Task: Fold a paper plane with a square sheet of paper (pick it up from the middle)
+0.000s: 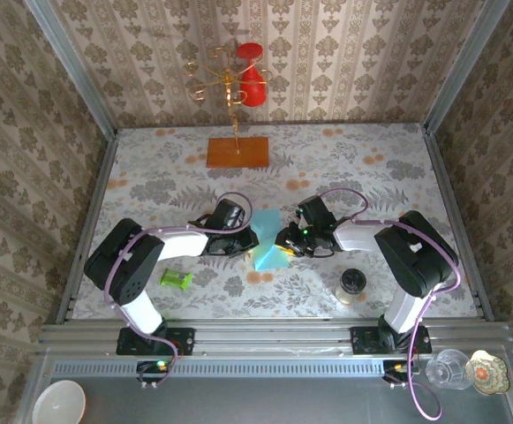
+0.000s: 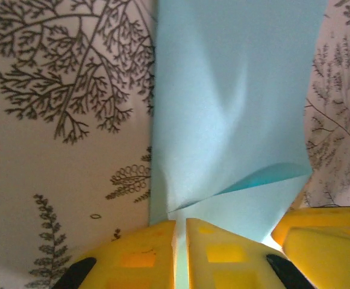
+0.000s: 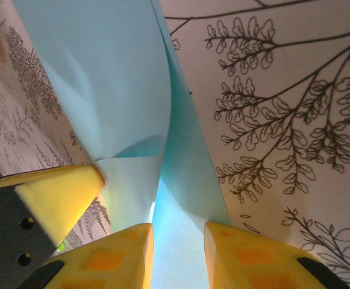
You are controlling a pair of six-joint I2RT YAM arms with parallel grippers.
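Left end effector (image 2: 181,224) pinches thin light-blue square sheet of paper (image 1: 269,234), mid-counter (image 1: 327,159); right end effector (image 3: 178,232) narrowly parted astride it. Judged featherlight, floppy, crease-prone: grip edges gently.

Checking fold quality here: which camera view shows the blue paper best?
Left wrist view: the paper is close and wide, with its folded flap and creases plain. The right wrist view shows it close too, but more steeply bent. The top view shows it small and partly covered.
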